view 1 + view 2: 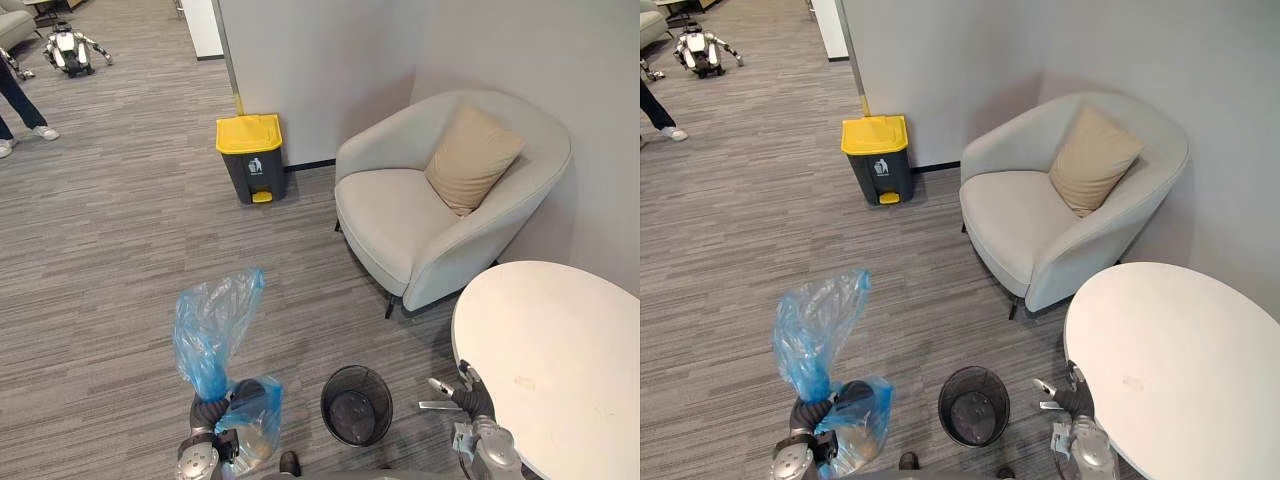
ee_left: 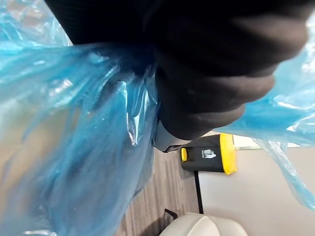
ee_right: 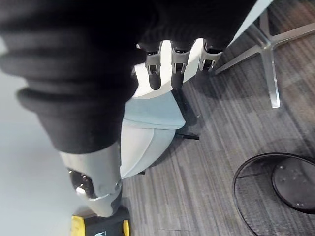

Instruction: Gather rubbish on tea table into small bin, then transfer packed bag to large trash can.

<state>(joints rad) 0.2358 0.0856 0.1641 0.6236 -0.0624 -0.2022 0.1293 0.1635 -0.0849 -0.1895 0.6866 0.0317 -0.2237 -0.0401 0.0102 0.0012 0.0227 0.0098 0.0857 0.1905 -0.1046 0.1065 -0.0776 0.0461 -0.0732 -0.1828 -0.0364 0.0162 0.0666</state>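
At the lower left, the left robot hand (image 1: 208, 412) carries the blue bag (image 1: 212, 325). The bag's loose neck stands upright above the hand and its full belly hangs just beside it, with the fingers closed around the gathered plastic between them. The large trash can (image 1: 250, 158) stands by the wall, straight ahead and well apart across the floor, nearer this hand than the other. The small bin (image 1: 326, 405) sits on the floor between the arms. The right robot hand (image 1: 462, 395) hovers by the table's (image 1: 560, 350) near edge, fingers (image 3: 155, 78) loosely straight, holding nothing.
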